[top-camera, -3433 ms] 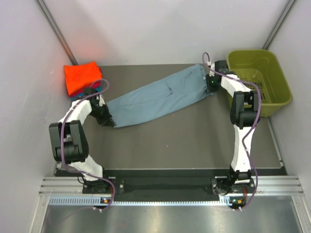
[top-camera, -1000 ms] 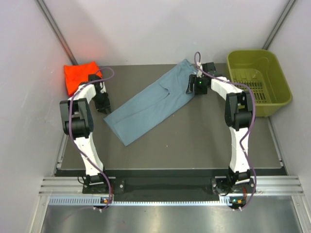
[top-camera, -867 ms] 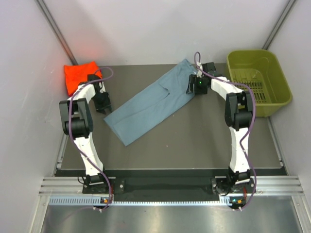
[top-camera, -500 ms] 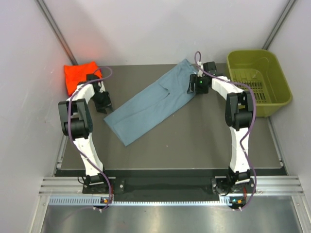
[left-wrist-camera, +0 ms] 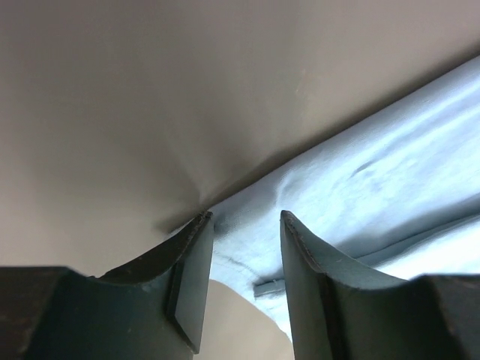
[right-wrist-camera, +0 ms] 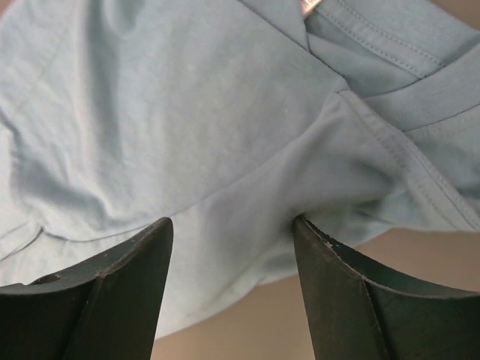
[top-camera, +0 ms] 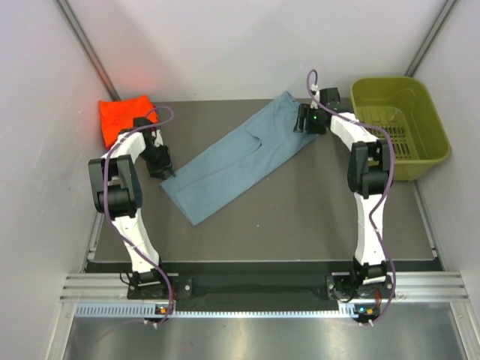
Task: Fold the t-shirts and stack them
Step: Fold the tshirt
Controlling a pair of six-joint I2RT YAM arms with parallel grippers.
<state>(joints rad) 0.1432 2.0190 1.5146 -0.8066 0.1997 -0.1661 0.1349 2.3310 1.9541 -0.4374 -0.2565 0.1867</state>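
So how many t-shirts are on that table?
2: a grey-blue t-shirt spread across the middle, and a folded orange t-shirt in the far left corner. Others may lie hidden beneath it.

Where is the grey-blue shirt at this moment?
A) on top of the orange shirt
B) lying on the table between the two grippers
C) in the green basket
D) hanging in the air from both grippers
B: the top view shows the grey-blue shirt lying diagonally on the table, with the left gripper at one end and the right gripper at the other, both with jaws apart.
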